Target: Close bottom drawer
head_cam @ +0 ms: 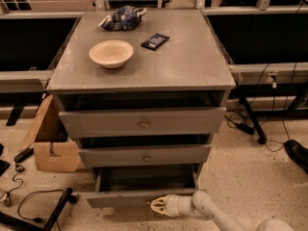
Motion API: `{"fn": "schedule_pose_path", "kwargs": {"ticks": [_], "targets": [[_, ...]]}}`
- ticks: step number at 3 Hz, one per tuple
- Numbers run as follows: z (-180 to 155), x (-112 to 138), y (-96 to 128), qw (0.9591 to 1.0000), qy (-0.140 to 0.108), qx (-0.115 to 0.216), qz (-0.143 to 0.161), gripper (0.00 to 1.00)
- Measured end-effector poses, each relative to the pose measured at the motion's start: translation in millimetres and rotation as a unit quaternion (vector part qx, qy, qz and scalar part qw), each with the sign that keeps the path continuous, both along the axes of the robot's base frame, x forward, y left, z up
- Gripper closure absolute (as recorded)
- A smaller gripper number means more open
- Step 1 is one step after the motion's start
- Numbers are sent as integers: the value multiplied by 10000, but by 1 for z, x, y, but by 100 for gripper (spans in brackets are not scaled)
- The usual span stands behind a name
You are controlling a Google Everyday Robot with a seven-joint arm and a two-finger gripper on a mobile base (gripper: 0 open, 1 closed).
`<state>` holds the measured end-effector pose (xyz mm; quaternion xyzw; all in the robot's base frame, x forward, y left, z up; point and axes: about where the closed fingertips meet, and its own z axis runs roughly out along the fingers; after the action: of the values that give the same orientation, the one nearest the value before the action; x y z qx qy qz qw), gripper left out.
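Observation:
The grey cabinet (144,69) has three drawers. Its bottom drawer (139,197) stands pulled out, showing a plain grey inside (147,177). My white arm (216,213) comes in from the lower right along the floor. The cream gripper (155,205) sits just right of the middle of the drawer's front, touching or nearly touching it and close beside its knob. The middle drawer (144,155) and top drawer (142,121) show brass knobs and stick out a little.
On the cabinet top lie a cream bowl (111,53), a dark phone-like object (155,40) and a crumpled blue bag (121,17). A cardboard box (50,143) stands at the left, with cables (33,196) on the floor. Table legs and cords are at the right.

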<state>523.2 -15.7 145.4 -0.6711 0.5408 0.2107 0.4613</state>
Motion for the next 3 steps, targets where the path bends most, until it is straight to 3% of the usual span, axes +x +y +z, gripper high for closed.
{"fn": "schedule_pose_path", "kwargs": {"ticks": [3], "targets": [[9, 31, 9, 9995, -282, -158, -66, 100]]}}
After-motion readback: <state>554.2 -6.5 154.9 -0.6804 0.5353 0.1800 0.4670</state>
